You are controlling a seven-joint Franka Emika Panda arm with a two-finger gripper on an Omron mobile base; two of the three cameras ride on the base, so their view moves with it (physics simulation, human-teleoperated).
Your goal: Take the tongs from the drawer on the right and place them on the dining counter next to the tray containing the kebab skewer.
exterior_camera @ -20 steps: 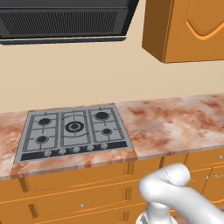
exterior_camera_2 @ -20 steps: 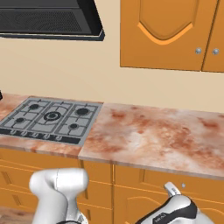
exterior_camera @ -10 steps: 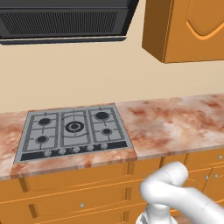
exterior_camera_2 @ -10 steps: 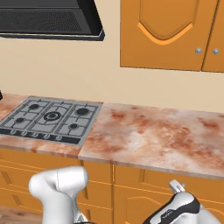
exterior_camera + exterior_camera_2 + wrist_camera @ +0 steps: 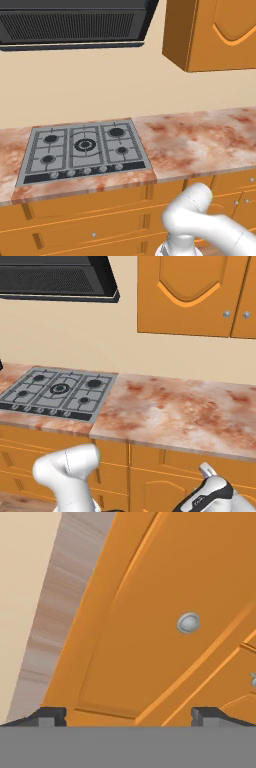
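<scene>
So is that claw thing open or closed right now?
Open. In the hand view the claw has its two dark fingertips standing far apart with nothing between them, facing an orange panel with a round silver knob.

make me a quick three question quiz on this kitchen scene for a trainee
1. True or false: the gripper has its jaws shut on the tongs.
2. What sits in the counter to the left of its bare stretch? A) a sink B) a gas hob C) a tray
3. What round metal part shows on the orange panel ahead of the hand?

Key: 1 false, the jaws stand open and hold nothing. 2 B. 3 a knob.
</scene>
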